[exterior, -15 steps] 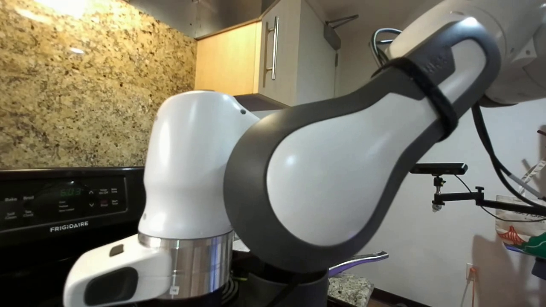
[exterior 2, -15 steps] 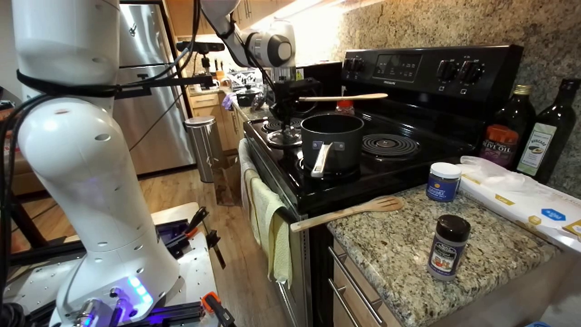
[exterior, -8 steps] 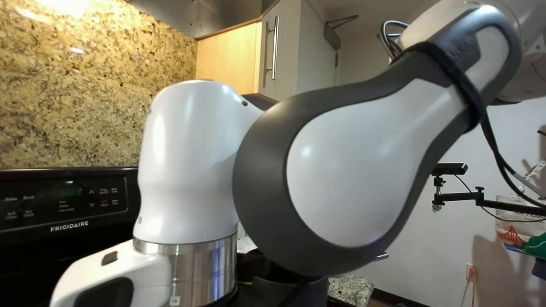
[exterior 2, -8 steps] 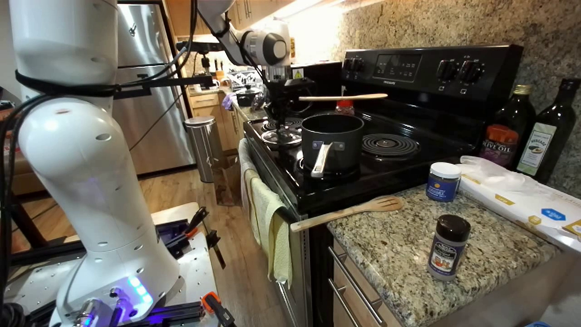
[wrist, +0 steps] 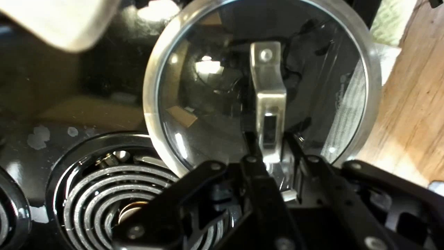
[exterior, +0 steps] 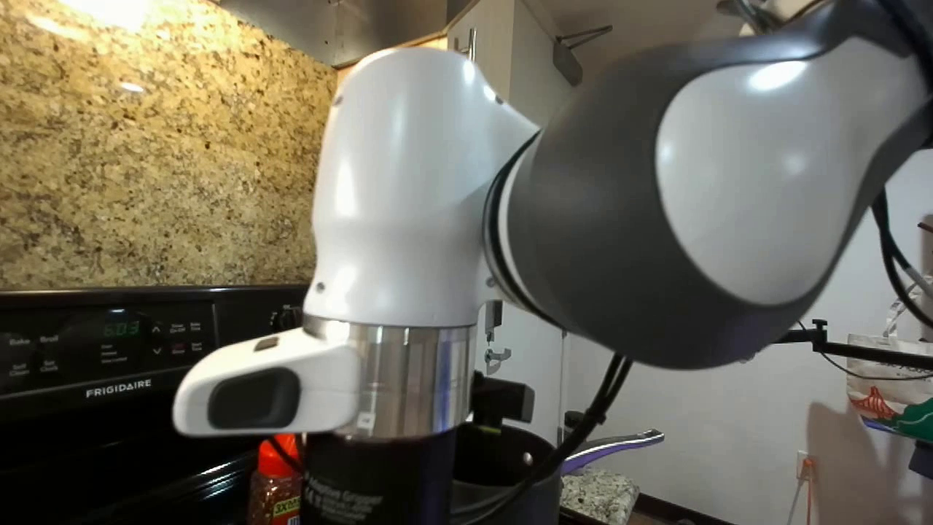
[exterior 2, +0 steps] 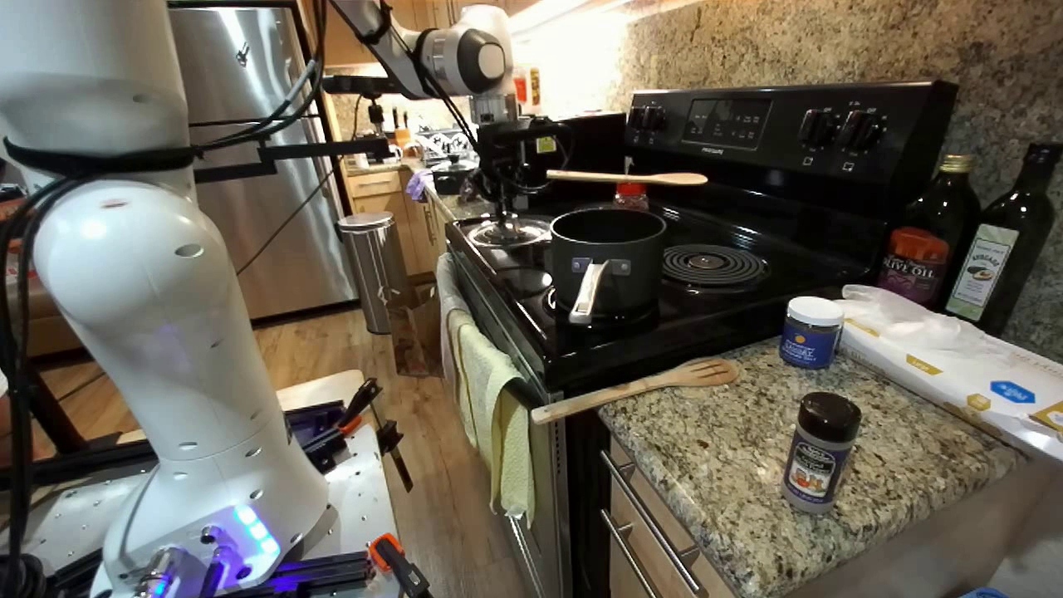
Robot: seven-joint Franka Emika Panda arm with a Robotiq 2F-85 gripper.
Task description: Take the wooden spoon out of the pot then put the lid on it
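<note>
In an exterior view the dark grey pot (exterior 2: 623, 270) stands on a burner, its silvery handle toward the camera; a spoon shows above its rim. The wooden spoon (exterior 2: 627, 178) lies level behind it, seemingly across the red-capped jar. The lid (exterior 2: 486, 235) is clear glass with a metal rim, beside the pot and seemingly raised off the stovetop. From above, the wrist view shows the lid (wrist: 215, 139) with its metal strap handle (wrist: 270, 100). My gripper (wrist: 271, 139) has its fingers on both sides of that handle, shut on it. The pot (exterior: 525, 503) is partly hidden behind the arm.
A slotted wooden spatula (exterior 2: 664, 382) overhangs the granite counter edge. The red-capped jar (exterior 2: 631, 198) stands behind the pot; a coil burner (wrist: 118, 194) lies below the lid. A blue jar (exterior 2: 810, 332) and a spice bottle (exterior 2: 820, 453) stand on the counter.
The arm has risen, carrying the lid away from the pot toward the stove's far end. The wooden spoon's tilt has shifted slightly. The pot has stayed put.
</note>
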